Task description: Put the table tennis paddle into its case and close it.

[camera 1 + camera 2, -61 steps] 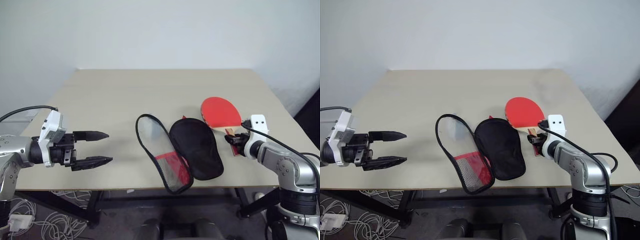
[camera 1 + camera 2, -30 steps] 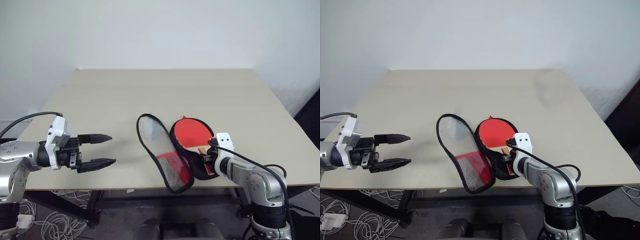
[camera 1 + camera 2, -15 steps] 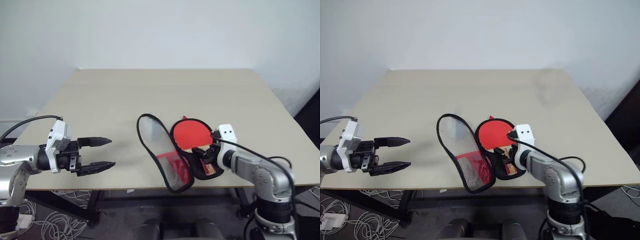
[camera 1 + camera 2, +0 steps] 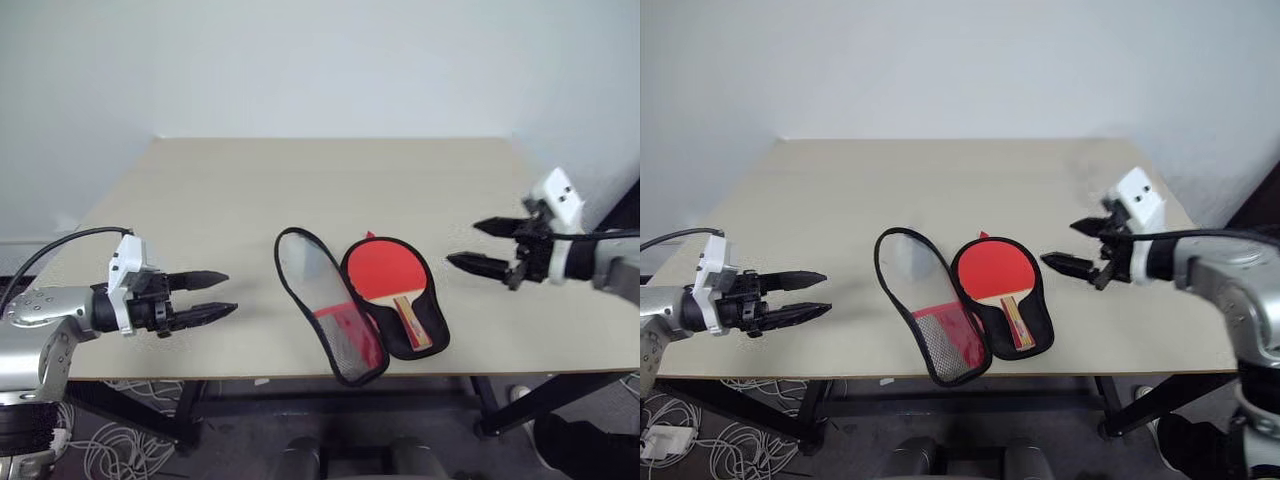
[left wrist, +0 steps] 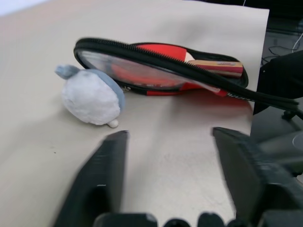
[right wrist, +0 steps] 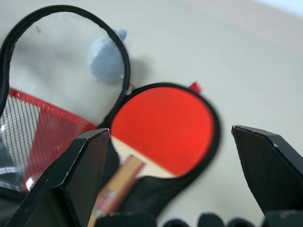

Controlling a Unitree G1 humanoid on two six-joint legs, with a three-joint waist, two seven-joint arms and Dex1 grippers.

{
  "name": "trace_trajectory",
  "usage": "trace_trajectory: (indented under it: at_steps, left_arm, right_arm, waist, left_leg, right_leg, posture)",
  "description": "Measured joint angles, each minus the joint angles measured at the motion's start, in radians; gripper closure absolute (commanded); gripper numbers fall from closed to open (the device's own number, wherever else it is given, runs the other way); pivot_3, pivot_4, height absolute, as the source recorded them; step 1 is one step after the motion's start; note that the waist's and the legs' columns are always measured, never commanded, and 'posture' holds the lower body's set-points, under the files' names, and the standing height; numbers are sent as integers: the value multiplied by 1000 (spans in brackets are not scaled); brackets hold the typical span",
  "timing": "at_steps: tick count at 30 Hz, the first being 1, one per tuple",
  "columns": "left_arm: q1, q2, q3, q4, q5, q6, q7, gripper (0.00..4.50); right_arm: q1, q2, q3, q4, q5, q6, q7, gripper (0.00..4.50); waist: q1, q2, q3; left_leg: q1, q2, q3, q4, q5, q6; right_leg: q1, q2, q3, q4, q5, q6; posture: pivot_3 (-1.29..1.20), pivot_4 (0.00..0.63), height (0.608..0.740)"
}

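From the left eye view, we see the paddle (image 4: 387,277) lying in the right half of the open case (image 4: 360,305), red face up, its handle pointing to the near edge of the table (image 4: 250,190). The other half of the case stands tilted up on the left of the paddle. Our right claw (image 4: 483,245) hangs in the air to the right of the case, well apart from it, with its two fingers spread wide and nothing between them. Our left claw (image 4: 210,295) hangs to the left of the case, also apart from it, fingers a little apart and empty.

From the right eye view, we see the same thing: the paddle sits inside the black edge of the case.

From the left wrist view, we look at the raised half of the case from the side, with the paddle handle peeking out behind it. A small soft grey and white toy (image 5: 92,97) lies on the table just beside the case. The left fingers (image 5: 106,175) have a gap between them.

From the right wrist view, the paddle lies below the wide-open right fingers (image 6: 85,165).

We think the putting-in step is done. The closing step comes next. It calls for one claw to tip the raised half over the paddle, then for the zip to be pulled shut.
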Motion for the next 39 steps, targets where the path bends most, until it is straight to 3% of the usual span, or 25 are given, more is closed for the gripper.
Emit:
trace_trajectory:
  at_steps: [5, 6, 17, 21, 24, 29, 37, 39]
  left_arm:
    - [-23, -76, -94, -9, 40, 1, 66, 4427]
    - [-40, -102, -121, -9, 59, 2, 91, 4468]
    - [-314, -392, -341, -11, 114, 47, 235, 4468]
    - [-447, -531, -420, 95, 175, 47, 305, 4468]
    - [-472, -574, -445, 146, 210, 51, 353, 4468]
    - [-451, -582, -454, 156, 222, 94, 385, 4468]
    - [-237, -485, -455, -47, 133, 313, 368, 4468]
    - [-196, -484, -468, -63, 133, 341, 373, 4090]
  right_arm:
    - [-62, -27, 45, 106, -41, -108, 63, 0]
    - [-71, -27, 51, 115, -43, -116, 65, 0]
    - [-75, 12, 81, 108, -39, -122, 34, 0]
    - [-78, 34, 86, 98, -36, -119, 14, 0]
    - [-78, 35, 85, 96, -37, -119, -2, 0]
    - [-78, 35, 83, 97, -38, -120, -18, 0]
    - [-77, 38, 78, 102, -38, -120, -42, 0]
    - [-77, 47, 78, 102, -38, -119, -52, 0]
  waist:
    - [0, 0, 0]
    - [2, 0, 0]
    - [3, -2, 1]
    - [1, -2, 1]
    - [0, -2, 0]
    - [1, -2, 1]
    - [1, -2, 1]
    - [1, -2, 1]
  left_leg:
    - [0, 0, 1, 0, 0, 0]
    - [0, -1, 0, 1, 0, 0]
    - [0, -3, -3, 4, -1, 2]
    - [0, -5, -3, 6, -2, 3]
    - [1, -5, -2, 5, -2, 4]
    - [1, -5, -3, 6, -2, 4]
    - [1, -3, -3, 6, -2, 4]
    - [1, -4, -3, 6, -2, 4]
  right_leg:
    - [0, 0, 1, 0, 0, 0]
    - [1, 0, 1, 0, 0, 0]
    - [5, -1, -2, -1, 2, -2]
    - [6, -1, -2, 0, 2, -1]
    - [5, 1, 0, 0, 2, -2]
    - [6, 0, -1, 0, 2, -1]
    - [7, -1, -1, 0, 2, -1]
    - [7, -1, -1, 0, 2, -1]
  posture:
    - [0, 0, 734]
    - [0, 0, 734]
    - [0, 0, 734]
    - [0, 0, 734]
    - [0, 0, 734]
    - [0, 0, 734]
    - [0, 0, 734]
    - [0, 0, 734]
